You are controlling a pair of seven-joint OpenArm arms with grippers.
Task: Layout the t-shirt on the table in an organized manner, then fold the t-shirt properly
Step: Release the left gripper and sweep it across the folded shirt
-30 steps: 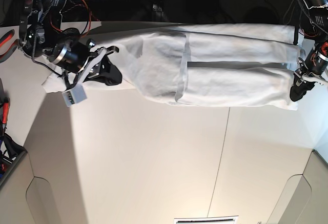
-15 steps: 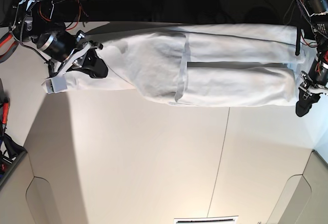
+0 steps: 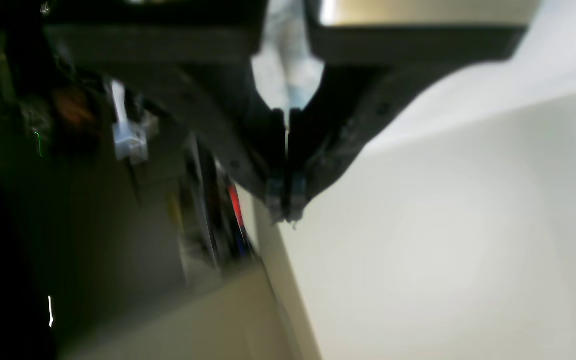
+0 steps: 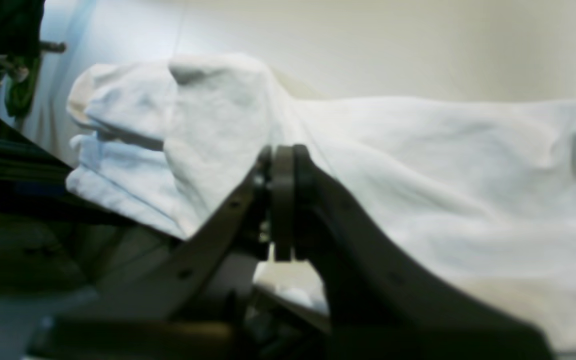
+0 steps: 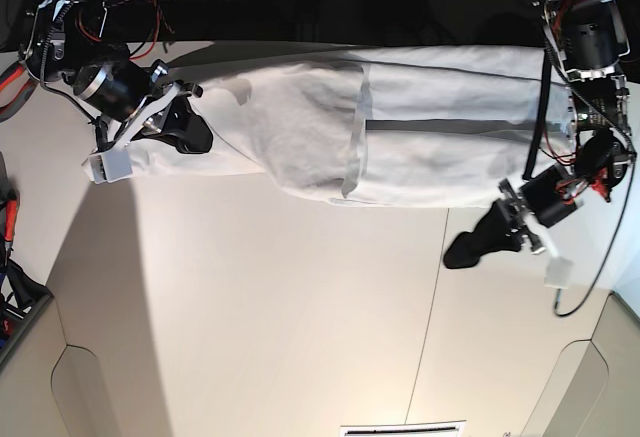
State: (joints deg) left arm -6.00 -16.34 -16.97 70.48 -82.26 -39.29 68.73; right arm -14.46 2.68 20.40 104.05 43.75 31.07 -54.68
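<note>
White tabletop fills most of the base view, the table (image 5: 300, 307) crossed by a thin dark seam, with dark clutter and cables beyond its far edge. The t-shirt (image 5: 400, 137) lies along that far edge as a long narrow band, folded lengthwise on itself with a sleeve layer showing across its middle.

Relative to the shirt: the right gripper (image 5: 185, 132) sits at the band's end on the base view's left, its jaws pressed together. In the right wrist view the claw (image 4: 280, 200) is seen edge-on in front of bunched cloth; no fabric shows between the tips, so it looks closed on nothing, though I cannot rule out a pinch hidden behind it. The left gripper (image 5: 480, 245) is off the shirt, just below the band's other end, over bare table near the seam. Its wrist view shows the jaws (image 3: 285, 200) shut tight with nothing between them.

Judging from this, the lengthwise folds look done and the step in hand is the crosswise fold, bringing one end of the band over the other. The next move calls for the left claw to open, go to the band's near edge around its middle, and take all layers together while the right does likewise, so the stack does not slide apart.
</note>
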